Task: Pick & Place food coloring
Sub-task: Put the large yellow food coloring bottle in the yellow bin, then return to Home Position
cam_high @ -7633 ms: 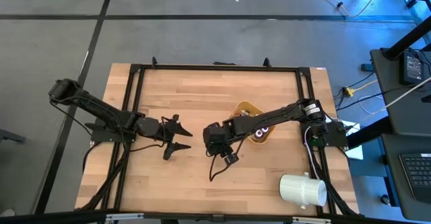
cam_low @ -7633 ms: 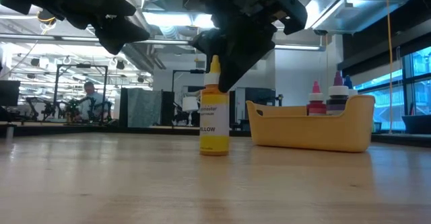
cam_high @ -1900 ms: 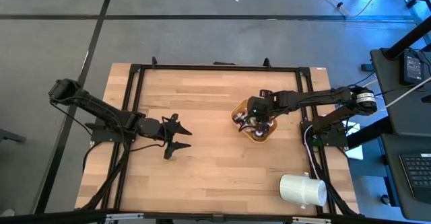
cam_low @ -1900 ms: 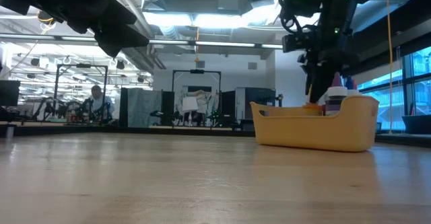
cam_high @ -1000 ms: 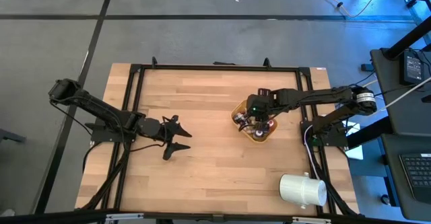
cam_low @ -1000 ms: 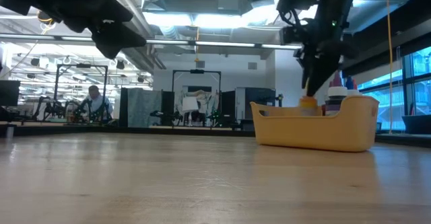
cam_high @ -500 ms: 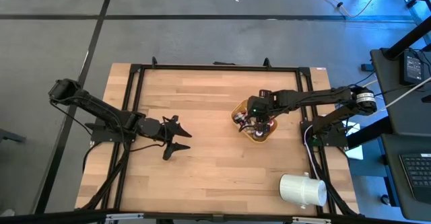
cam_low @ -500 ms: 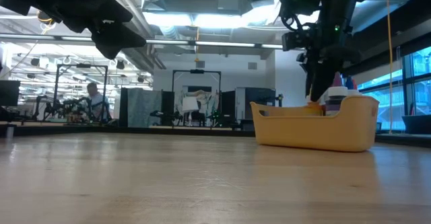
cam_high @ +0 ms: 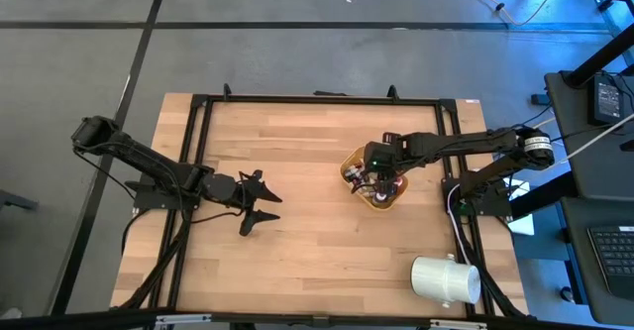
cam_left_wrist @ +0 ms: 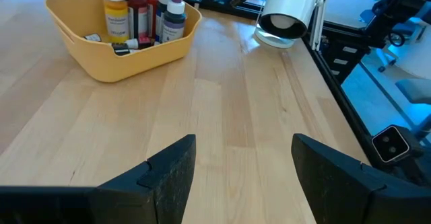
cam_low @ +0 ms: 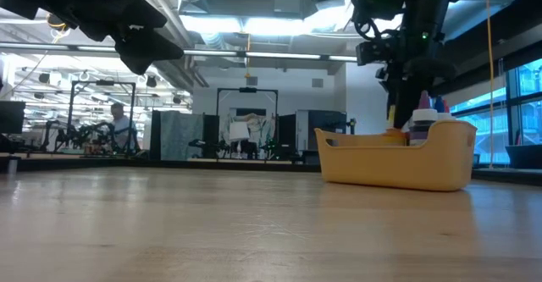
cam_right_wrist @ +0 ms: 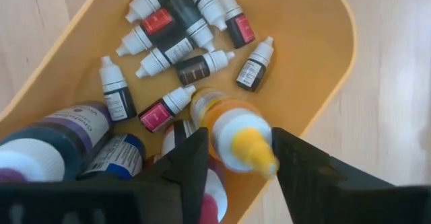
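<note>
The right hand (cam_high: 379, 183) hangs over the yellow bowl (cam_high: 354, 159), which stands on the wooden worktop (cam_high: 307, 241). In the right wrist view its two fingers (cam_right_wrist: 185, 163) stand on both sides of a yellow food coloring bottle (cam_right_wrist: 236, 135) with a yellow cap, which is upright inside the bowl (cam_right_wrist: 316, 83). I cannot tell if the fingers press the bottle or only stand beside it.

Around this bottle, on the floor of the bowl, many tiny dropper bottles (cam_right_wrist: 195, 66) with white caps lie on their sides. Some larger bottles (cam_right_wrist: 60, 140) stand upright near the bowl's wall.

The left hand (cam_high: 260, 200) waits with open fingers above the worktop, well apart from the bowl. From its wrist view the bowl (cam_left_wrist: 101, 56) shows with upright bottles (cam_left_wrist: 145, 12) inside, and a white cylinder (cam_left_wrist: 286, 9) lies beyond it.
</note>
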Available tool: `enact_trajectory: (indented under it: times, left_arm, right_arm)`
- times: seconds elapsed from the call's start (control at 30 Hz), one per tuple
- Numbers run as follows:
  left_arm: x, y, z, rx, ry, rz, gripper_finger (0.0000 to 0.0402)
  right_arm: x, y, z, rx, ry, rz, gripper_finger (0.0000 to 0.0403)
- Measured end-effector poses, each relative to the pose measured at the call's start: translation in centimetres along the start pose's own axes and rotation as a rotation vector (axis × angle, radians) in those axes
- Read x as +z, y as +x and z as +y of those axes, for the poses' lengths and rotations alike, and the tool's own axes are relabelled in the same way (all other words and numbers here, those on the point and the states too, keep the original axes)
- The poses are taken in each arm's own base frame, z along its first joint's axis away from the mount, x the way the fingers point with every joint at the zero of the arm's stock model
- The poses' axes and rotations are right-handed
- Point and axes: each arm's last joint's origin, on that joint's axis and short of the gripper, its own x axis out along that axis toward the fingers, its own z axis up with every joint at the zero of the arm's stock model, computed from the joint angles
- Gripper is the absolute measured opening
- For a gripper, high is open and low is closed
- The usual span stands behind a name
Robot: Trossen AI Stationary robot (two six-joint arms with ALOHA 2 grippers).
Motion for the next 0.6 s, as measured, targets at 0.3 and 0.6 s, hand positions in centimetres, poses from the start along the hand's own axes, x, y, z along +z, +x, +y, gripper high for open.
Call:
enact_trajectory:
  times: [0.3,0.6]
  left_arm:
    - [0.0,0.0,0.0,0.000,-0.002,0.000,0.0239]
    - [0.0,0.0,0.1,0.028,0.093,-0.007,0.0239]
  right_arm:
    - [0.2,-0.3,-0.1,-0.009,0.002,-0.004,0.0243]
    - [2.8,-6.0,-0.5,0.012,0.060,-0.101,0.0254]
